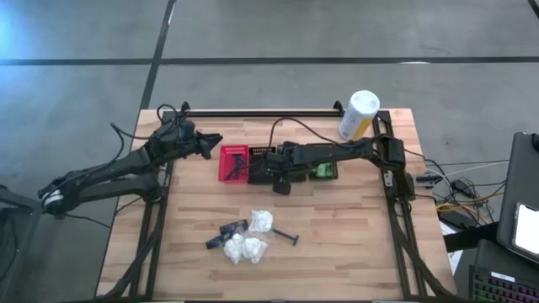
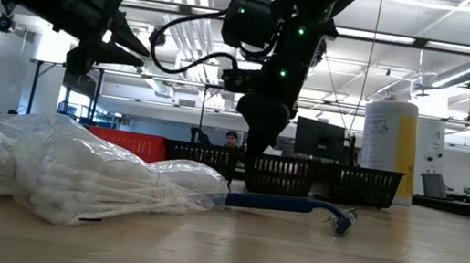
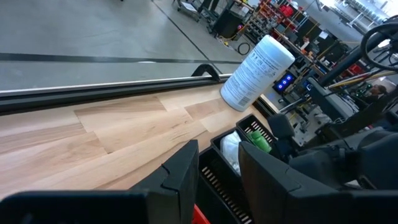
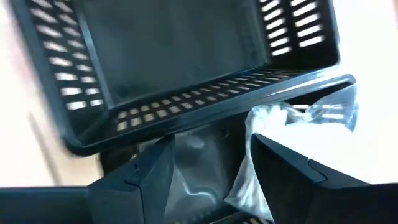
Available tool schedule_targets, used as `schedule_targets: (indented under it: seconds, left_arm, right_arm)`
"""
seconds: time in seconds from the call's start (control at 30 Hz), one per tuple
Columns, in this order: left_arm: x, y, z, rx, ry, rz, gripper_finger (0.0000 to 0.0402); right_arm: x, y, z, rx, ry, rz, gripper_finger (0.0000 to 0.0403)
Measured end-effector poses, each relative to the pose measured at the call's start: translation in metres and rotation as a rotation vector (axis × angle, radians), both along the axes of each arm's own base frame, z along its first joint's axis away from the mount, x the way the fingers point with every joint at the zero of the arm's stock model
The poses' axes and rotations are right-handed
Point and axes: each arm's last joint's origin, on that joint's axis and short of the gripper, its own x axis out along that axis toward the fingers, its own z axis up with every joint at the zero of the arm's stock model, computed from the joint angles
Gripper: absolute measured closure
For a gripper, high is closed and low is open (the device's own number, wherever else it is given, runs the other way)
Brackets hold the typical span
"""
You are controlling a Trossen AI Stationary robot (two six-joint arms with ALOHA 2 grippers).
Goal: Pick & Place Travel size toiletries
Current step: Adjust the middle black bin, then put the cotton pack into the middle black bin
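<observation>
Wooden bench [image 1: 337, 252] surface carries four baskets in a row mid-bench. Right gripper [image 4: 211, 165] sits low over the middle black basket [image 4: 186, 68], fingers apart around a white plastic-wrapped bundle [image 4: 273, 124]; whether they grip it cannot be told. Left gripper [image 1: 210, 143] hovers beside the red basket [image 1: 233, 163], fingers apart, empty. Remaining toiletries [image 1: 248, 236] lie near the front edge, with open room around them.

place: industrial lab | cues: storage racks [image 3: 261, 18]; ceiling strip lights [image 2: 411, 59]; monitors [image 2: 321, 139]
</observation>
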Motion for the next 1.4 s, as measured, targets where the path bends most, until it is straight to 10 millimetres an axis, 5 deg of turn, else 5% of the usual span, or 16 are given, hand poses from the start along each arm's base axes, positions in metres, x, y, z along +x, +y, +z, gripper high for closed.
schedule_targets:
  seconds: [0.37,0.63,1.07,1.4]
  left_arm:
    - [0.000,0.000,0.000,0.000,0.000,0.000,0.0282]
    - [0.000,0.000,0.000,0.001,0.000,0.000,0.0282]
    - [0.000,0.000,0.000,-0.001,0.002,0.000,0.0282]
    - [0.000,0.000,-0.001,-0.003,0.006,0.000,0.0282]
  right_arm:
    - [-0.004,0.007,0.036,0.051,-0.117,-0.040,0.0170]
    - [-0.012,0.020,0.058,0.476,-0.206,-0.124,0.0156]
    - [-0.003,0.081,0.020,0.780,-0.063,-0.421,0.0183]
    - [0.011,0.114,-0.004,0.932,-0.076,-0.694,0.0164]
